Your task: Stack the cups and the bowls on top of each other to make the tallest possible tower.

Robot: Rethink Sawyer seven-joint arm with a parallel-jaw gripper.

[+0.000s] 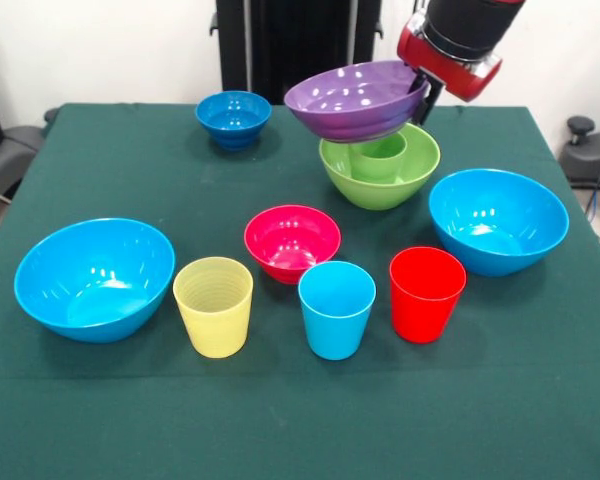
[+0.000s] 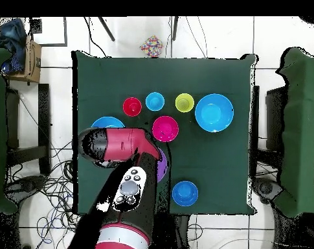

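Note:
My gripper (image 1: 421, 97) is shut on the right rim of the wide purple bowl (image 1: 355, 100) and holds it tilted in the air, just above the large lime-green bowl (image 1: 380, 182). The green cup (image 1: 378, 158) stands inside the lime bowl. In the overhead view my arm hides the lime bowl, and only an edge of the purple bowl (image 2: 162, 166) shows. On the cloth stand the pale yellow cup (image 1: 213, 306), light blue cup (image 1: 337, 309), red cup (image 1: 426, 293), pink-red bowl (image 1: 292, 242), dark blue bowl (image 1: 233, 118) and two large light blue bowls (image 1: 95, 278) (image 1: 498, 220).
The table (image 1: 130, 420) has a dark green cloth. The three loose cups stand in a row near its front edge. Dark chairs (image 2: 295, 130) flank the table in the overhead view, with cables on the floor.

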